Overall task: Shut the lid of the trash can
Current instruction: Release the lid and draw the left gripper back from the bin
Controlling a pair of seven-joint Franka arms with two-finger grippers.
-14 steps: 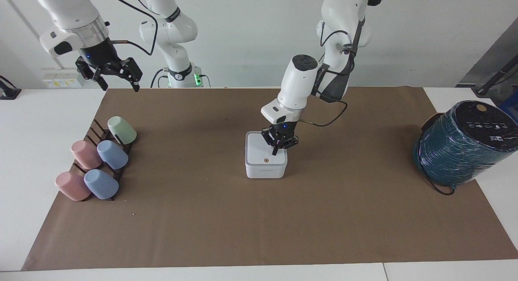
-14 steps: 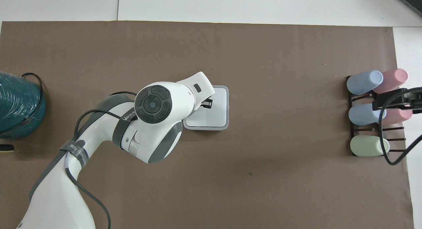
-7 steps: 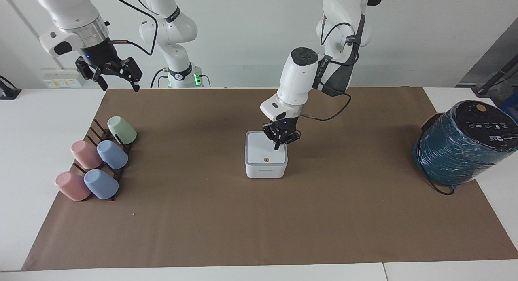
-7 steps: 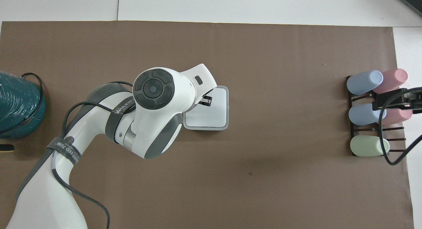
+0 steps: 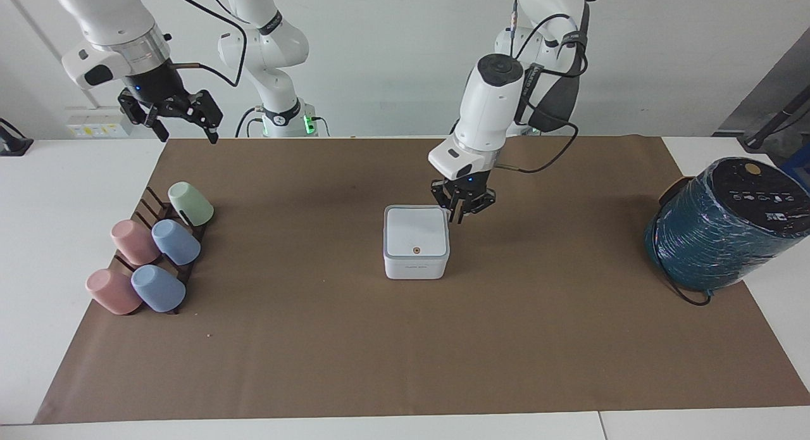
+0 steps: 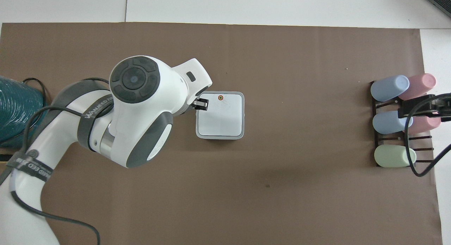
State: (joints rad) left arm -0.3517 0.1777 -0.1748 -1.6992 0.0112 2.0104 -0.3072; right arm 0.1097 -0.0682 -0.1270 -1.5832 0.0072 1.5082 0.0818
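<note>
The white square trash can (image 5: 414,269) stands in the middle of the brown mat. Its lid (image 5: 416,232) lies flat and shut on it, with the orange-brown dot (image 5: 416,250) on top; the lid also shows in the overhead view (image 6: 220,114). My left gripper (image 5: 457,216) is slightly open and empty. It hangs just clear of the lid, over the mat beside the can's edge toward the left arm's end, and it shows in the overhead view (image 6: 201,104) too. My right gripper (image 5: 188,131) is open and waits high over the cup rack.
A dark rack (image 5: 166,212) with several pastel cups (image 5: 176,242) stands at the right arm's end of the table. A large teal wrapped cylinder (image 5: 721,228) with a black cable stands at the left arm's end.
My left gripper has lifted off the lid and drawn back toward the left arm's end. The lid lies flat throughout. The right arm has not moved.
</note>
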